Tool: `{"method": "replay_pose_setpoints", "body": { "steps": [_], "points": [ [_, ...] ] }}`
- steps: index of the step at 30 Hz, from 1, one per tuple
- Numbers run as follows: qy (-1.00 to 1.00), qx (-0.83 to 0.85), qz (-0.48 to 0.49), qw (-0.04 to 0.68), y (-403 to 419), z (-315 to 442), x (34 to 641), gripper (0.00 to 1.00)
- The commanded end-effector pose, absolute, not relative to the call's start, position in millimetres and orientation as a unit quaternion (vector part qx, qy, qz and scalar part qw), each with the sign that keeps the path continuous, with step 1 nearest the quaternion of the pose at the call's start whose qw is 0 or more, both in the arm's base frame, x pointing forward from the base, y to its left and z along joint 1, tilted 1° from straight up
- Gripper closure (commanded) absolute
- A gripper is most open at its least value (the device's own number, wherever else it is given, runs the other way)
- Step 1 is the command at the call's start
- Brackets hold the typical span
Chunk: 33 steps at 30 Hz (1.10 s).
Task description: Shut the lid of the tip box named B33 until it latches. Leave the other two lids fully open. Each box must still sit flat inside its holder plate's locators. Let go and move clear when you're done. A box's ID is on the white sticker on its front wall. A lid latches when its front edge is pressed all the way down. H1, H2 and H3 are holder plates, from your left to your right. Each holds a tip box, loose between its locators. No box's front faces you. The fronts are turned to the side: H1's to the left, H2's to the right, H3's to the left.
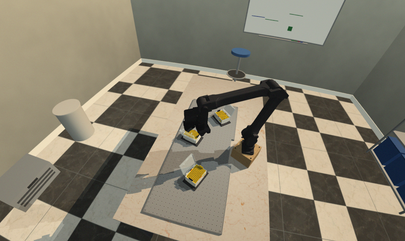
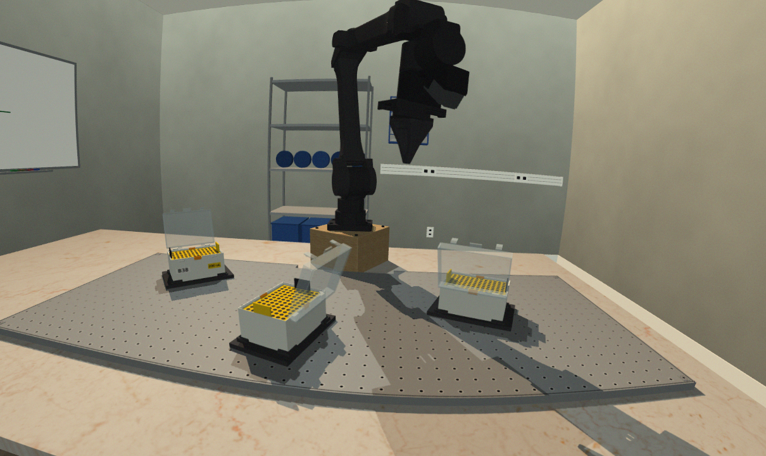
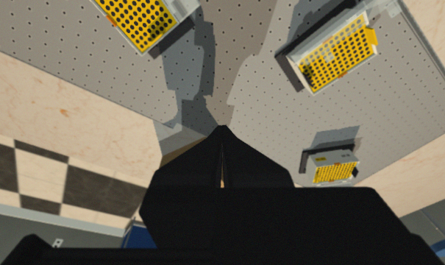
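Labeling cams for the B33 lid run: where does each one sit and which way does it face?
Top: high in a room corner, looking down at the breadboard; whole arm visible.
Exterior: table height, opposite the arm's base block, facing the shelf rack; arm and shut gripper visible.
Wrist: on the gripper, looking down; only fingers show.
All three share the three tip boxes.

The arm (image 2: pixel 349 130) rises straight from its base, bends at a raised elbow and reaches forward, with the wrist turned so the tool (image 2: pixel 409 159) points straight down, high above the desk (image 2: pixel 119 396). The tool's fingers are pressed together into a single point, with only a hairline seam between them and nothing held.
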State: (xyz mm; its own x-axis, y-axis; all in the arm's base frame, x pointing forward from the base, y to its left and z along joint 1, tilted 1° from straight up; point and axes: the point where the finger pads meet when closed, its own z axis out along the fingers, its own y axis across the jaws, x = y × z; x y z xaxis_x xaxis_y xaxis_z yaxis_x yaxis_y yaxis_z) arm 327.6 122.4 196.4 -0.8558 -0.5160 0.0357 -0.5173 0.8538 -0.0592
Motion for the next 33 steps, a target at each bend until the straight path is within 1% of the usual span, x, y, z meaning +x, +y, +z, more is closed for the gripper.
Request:
{"method": "replay_pose_setpoints", "body": {
  "steps": [1, 9, 12, 13, 20, 27, 31, 33],
  "points": [
    [-0.947, 0.320, 0.039, 0.005, 146.0, 210.1, 338.3, 1.00],
    [-0.915, 0.398, 0.054, 0.032, 175.4, 203.0, 328.3, 1.00],
    [-0.920, 0.389, 0.050, 0.024, 192.5, 199.6, 325.7, 1.00],
    [-0.909, 0.412, 0.056, 0.037, 194.5, 198.7, 320.8, 1.00],
    [-0.866, 0.490, 0.074, 0.064, 226.5, 190.5, 304.2, 1.00],
    [-0.827, 0.548, 0.090, 0.084, 248.1, 184.6, 290.2, 1.00],
    [-0.835, 0.539, 0.085, 0.076, 268.8, 179.3, 280.9, 1.00],
    [-0.809, 0.573, 0.097, 0.093, 273.1, 177.8, 272.4, 1.00]
  ]
}}
